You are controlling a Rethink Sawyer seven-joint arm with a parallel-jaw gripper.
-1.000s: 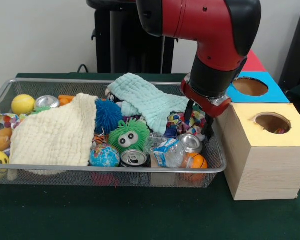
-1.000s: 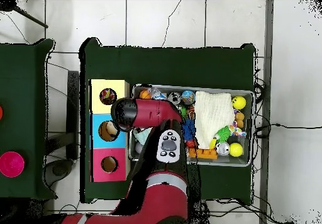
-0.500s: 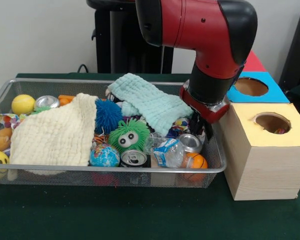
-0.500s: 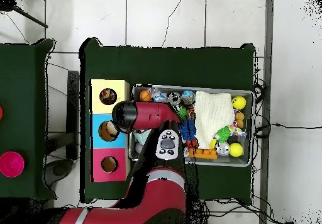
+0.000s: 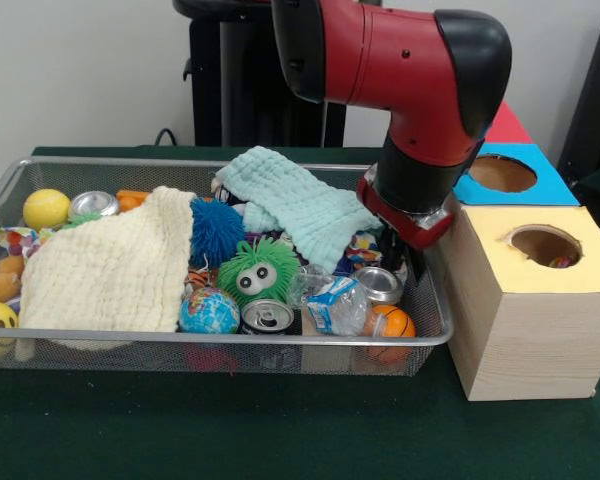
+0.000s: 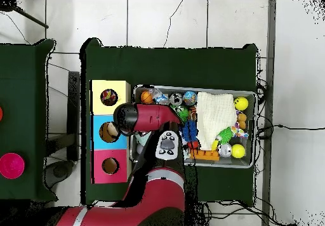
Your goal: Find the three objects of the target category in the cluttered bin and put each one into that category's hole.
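Observation:
My gripper point(image 5: 404, 258) is sunk into the right end of the wire bin point(image 5: 230, 341), just behind a silver can point(image 5: 381, 285) and beside a multicoloured rope toy point(image 5: 364, 251). Its fingers show below the wrist, and the red arm point(image 6: 149, 117) covers it in the overhead view. In the bin lie a light teal cloth point(image 5: 295, 205), a cream cloth point(image 5: 115, 265), a green fuzzy toy point(image 5: 258, 272), a blue spiky ball point(image 5: 217, 230), a globe ball point(image 5: 208, 312), a second can point(image 5: 268, 316), a crushed bottle point(image 5: 330, 298) and an orange ball point(image 5: 390, 322).
Right of the bin stands a row of boxes with round holes: yellow point(image 5: 545, 245) nearest, then blue point(image 5: 500, 174), then red point(image 5: 505, 125). The yellow box's wall point(image 5: 520, 330) is close to the bin's right rim. Yellow balls point(image 5: 46, 208) and a third can point(image 5: 94, 204) sit at the bin's left end.
The arm has come down further into the bin's right end. The rope toy that showed beside the gripper is now mostly covered by the wrist.

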